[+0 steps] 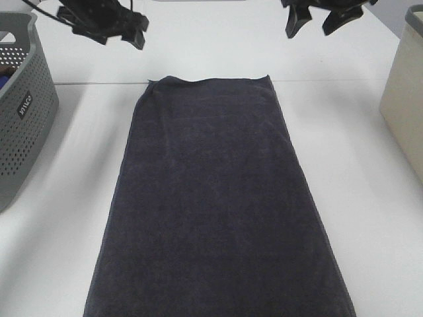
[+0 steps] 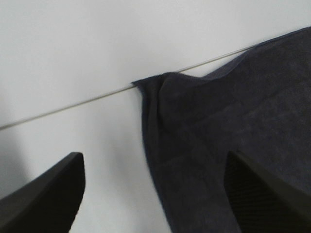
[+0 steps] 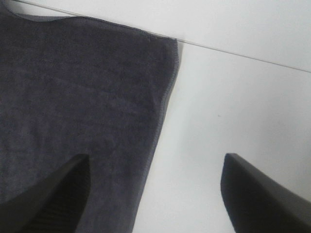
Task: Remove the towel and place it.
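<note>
A white bench point(image 1: 370, 198) fills the scene, crossed side to side by a thin seam line point(image 1: 92, 82) in its far part. At the left edge stands a grey perforated basket point(image 1: 23, 125) with a small dark label on its wall; something dark, perhaps blue, lies inside it, too little showing to name. At the right edge stands a beige bin point(image 1: 404, 99), only partly in view.

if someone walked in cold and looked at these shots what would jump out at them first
The big dark towel spread flat down the middle of the white table dominates. Above its far corners hang two black grippers, left gripper and right gripper, both open and holding nothing. A grey perforated basket sits at the left edge, a beige bin at the right.
</note>
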